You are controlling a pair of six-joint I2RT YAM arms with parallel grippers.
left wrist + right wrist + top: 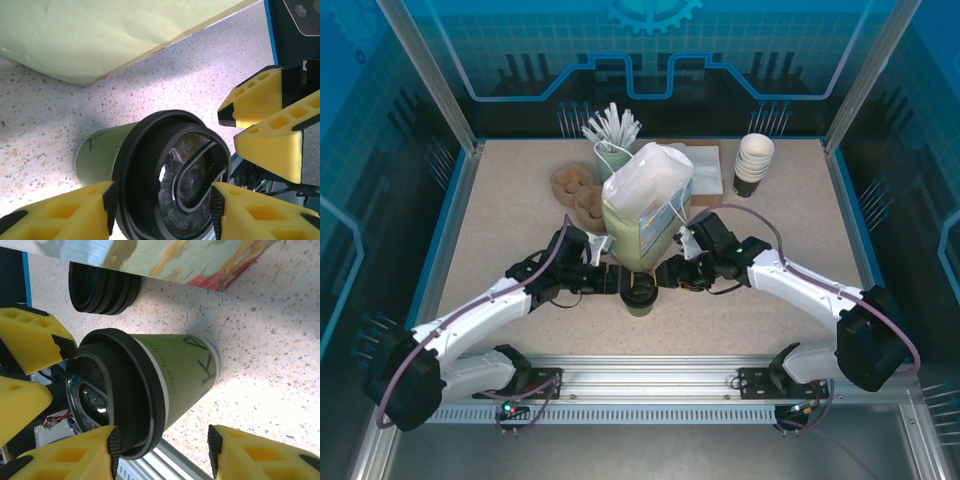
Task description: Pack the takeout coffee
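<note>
On the speckled desk (500,210), the takeout coffee (640,292) is standing upright just in front of the paper bag (645,210). The left claw (164,207) is straddling its black lid (175,170), and I cannot tell whether it is clamping; the right claw (162,450) is gaping beside the cup, holding nothing. To my eye, one claw should be gripping the body below the lid, keeping it level for the lift.

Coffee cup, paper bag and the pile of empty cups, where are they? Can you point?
takeout coffee (640,291): top external view, on its black lid.
paper bag (642,225): top external view, on its green front face.
stack of cups (755,158): top external view, on the white upper cups.
</note>
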